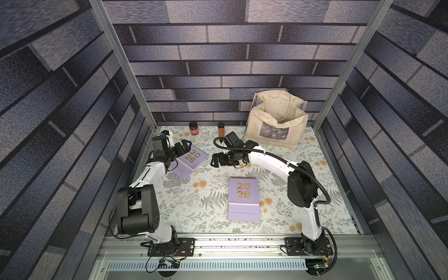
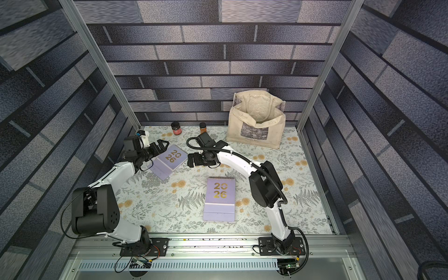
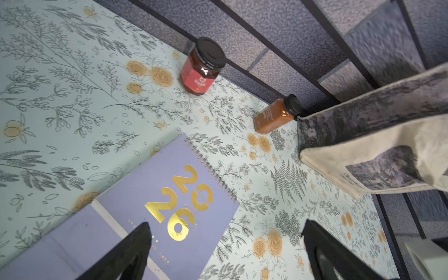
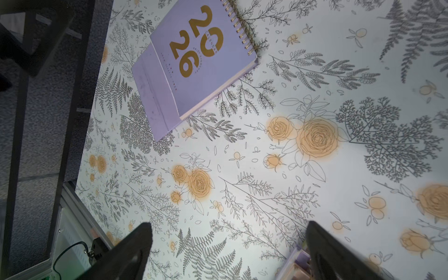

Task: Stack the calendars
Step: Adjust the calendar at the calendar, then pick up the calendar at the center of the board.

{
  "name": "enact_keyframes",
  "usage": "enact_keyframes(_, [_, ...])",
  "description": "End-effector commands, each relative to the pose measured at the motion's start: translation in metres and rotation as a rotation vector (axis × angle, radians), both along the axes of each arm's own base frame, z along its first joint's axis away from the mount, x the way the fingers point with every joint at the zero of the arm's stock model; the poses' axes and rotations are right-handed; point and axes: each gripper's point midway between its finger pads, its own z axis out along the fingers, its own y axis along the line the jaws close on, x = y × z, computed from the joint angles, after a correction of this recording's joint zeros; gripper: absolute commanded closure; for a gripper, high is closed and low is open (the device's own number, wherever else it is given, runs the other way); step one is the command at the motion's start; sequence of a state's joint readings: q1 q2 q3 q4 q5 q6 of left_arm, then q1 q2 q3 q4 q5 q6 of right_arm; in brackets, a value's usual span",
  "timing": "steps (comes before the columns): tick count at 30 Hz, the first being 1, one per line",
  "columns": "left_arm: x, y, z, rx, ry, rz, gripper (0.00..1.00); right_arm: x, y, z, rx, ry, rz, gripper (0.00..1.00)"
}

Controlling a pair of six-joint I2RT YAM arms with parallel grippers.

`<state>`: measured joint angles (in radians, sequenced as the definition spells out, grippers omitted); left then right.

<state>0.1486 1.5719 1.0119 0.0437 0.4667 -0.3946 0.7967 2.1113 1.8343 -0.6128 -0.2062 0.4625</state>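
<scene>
Left gripper (image 1: 186, 146) and right gripper (image 1: 213, 160) are held open, empty — the flat calendar (image 1: 191, 161) farther from the tote bag (image 1: 276, 126) might be shoved, not lifted.

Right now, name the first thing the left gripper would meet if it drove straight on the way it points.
Probably the spiral-bound corner of the lilac "2026" desk calendar just ahead of the open left gripper; if it clears that, the floral-print table. Depth is unclear.

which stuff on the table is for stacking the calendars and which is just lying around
For the job:
far lilac calendar
middle lilac calendar

Just lying about:
red jar
orange bottle
cream tote bag
</scene>
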Motion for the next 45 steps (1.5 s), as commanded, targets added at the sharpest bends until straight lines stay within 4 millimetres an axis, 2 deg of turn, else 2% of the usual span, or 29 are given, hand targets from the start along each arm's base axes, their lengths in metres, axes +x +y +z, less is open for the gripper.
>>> enact_keyframes(1, [-0.006, 0.0, -0.033, 0.051, 0.181, -0.076, 0.0, 0.005, 0.01, -0.012, -0.005, 0.036, -0.05, 0.0])
enact_keyframes(6, [0.005, 0.017, -0.056, 0.102, 0.283, -0.069, 0.01, 0.011, 0.034, -0.018, 0.034, 0.052, -0.057, 0.0])
enact_keyframes(9, [0.012, 0.03, -0.062, 0.191, 0.344, -0.069, 0.01, 0.014, 0.045, -0.026, 0.054, 0.075, -0.065, 0.0])
enact_keyframes(14, [0.035, 0.053, -0.059, 0.282, 0.332, -0.058, 0.0, 0.019, 0.053, -0.032, 0.073, 0.079, -0.073, 0.0])
enact_keyframes(17, [0.053, 0.056, -0.062, 0.277, 0.344, -0.117, 0.01, 0.021, 0.056, -0.034, 0.083, 0.085, -0.08, 0.0])
enact_keyframes(20, [0.062, 0.055, -0.075, 0.283, 0.393, -0.165, 0.01, 0.023, 0.06, -0.033, 0.09, 0.084, -0.079, 0.0])
enact_keyframes(24, [0.07, 0.047, -0.094, 0.248, 0.422, -0.188, 0.01, 0.026, 0.064, -0.035, 0.096, 0.086, -0.083, 0.0])
enact_keyframes(32, [0.068, 0.017, -0.121, 0.261, 0.475, -0.271, 0.01, 0.028, 0.073, -0.041, 0.11, 0.103, -0.089, 0.0])
enact_keyframes(38, [0.061, 0.0, -0.123, 0.226, 0.481, -0.308, 0.02, 0.027, 0.074, -0.047, 0.117, 0.119, -0.093, 0.0])
enact_keyframes(45, [0.033, -0.014, -0.125, 0.137, 0.502, -0.318, 0.02, 0.026, 0.075, -0.047, 0.135, 0.132, -0.102, 0.0])
